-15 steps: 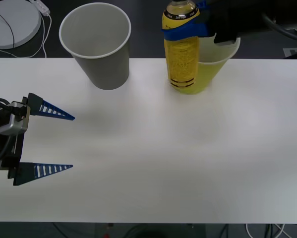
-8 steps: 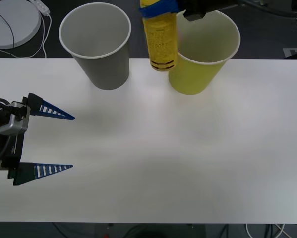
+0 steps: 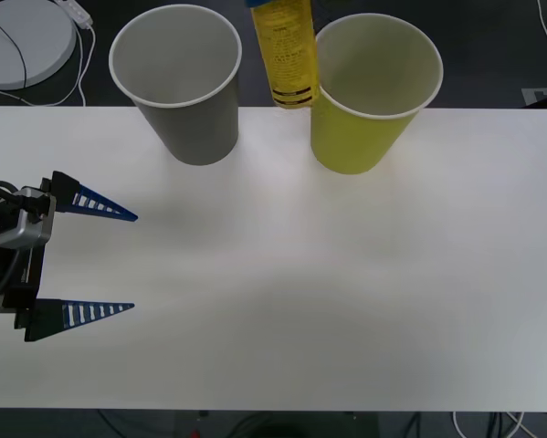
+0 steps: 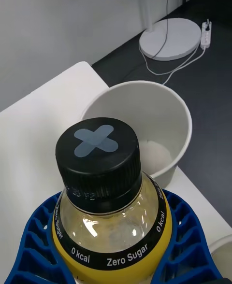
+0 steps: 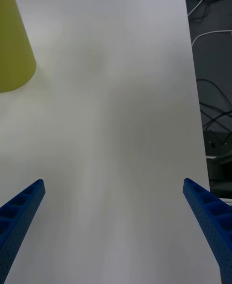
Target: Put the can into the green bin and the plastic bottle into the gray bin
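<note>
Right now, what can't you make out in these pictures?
- Front view: the plastic bottle is cut off by the top edge, its cap out of frame.
- Right wrist view: the right gripper is mostly hidden behind the bottle.
- Front view: the green bin bottom is unseen inside.

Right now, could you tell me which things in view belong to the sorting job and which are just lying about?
Part of the job:
- plastic bottle, held aloft by the right gripper
- gray bin
- green bin
- left gripper, open and idle over the table

Just lying about:
- white round base and its cable on the floor
</note>
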Controlling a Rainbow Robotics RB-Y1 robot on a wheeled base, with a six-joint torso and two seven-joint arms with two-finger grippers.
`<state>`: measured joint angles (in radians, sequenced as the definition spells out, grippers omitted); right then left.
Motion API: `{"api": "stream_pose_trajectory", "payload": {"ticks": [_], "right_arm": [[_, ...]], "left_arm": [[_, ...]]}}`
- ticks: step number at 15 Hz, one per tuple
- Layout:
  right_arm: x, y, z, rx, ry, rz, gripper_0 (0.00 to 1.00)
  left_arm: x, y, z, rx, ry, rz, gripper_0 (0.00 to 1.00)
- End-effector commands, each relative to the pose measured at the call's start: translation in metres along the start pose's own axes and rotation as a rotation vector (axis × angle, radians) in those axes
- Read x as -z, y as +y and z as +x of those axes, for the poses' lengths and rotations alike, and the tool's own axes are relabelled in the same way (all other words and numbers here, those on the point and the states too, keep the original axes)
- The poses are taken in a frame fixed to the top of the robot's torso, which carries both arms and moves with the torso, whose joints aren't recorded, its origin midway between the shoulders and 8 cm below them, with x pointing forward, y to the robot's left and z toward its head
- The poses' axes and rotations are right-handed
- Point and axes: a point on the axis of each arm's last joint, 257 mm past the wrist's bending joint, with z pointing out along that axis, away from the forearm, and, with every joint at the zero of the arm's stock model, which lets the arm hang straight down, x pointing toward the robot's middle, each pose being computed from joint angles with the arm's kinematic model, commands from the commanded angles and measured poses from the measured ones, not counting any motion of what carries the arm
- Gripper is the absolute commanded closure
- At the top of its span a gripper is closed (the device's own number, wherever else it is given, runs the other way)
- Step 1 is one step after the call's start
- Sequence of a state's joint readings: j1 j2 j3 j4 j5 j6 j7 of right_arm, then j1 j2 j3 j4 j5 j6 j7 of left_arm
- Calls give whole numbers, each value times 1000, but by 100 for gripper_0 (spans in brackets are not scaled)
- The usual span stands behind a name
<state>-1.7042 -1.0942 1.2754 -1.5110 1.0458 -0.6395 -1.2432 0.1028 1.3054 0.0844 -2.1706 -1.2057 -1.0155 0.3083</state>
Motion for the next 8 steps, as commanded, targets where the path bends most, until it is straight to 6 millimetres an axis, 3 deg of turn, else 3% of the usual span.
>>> {"api": "stream_pose_trajectory", "payload": {"ticks": [1, 8], "right_arm": [[-8, -8, -10, -15, 30, 24, 100], [-32, -14, -24, -38, 170, 58, 100]], "left_arm": [[0, 0, 0, 0, 0, 0, 0], [0, 0, 0, 0, 0, 0, 0]]}}
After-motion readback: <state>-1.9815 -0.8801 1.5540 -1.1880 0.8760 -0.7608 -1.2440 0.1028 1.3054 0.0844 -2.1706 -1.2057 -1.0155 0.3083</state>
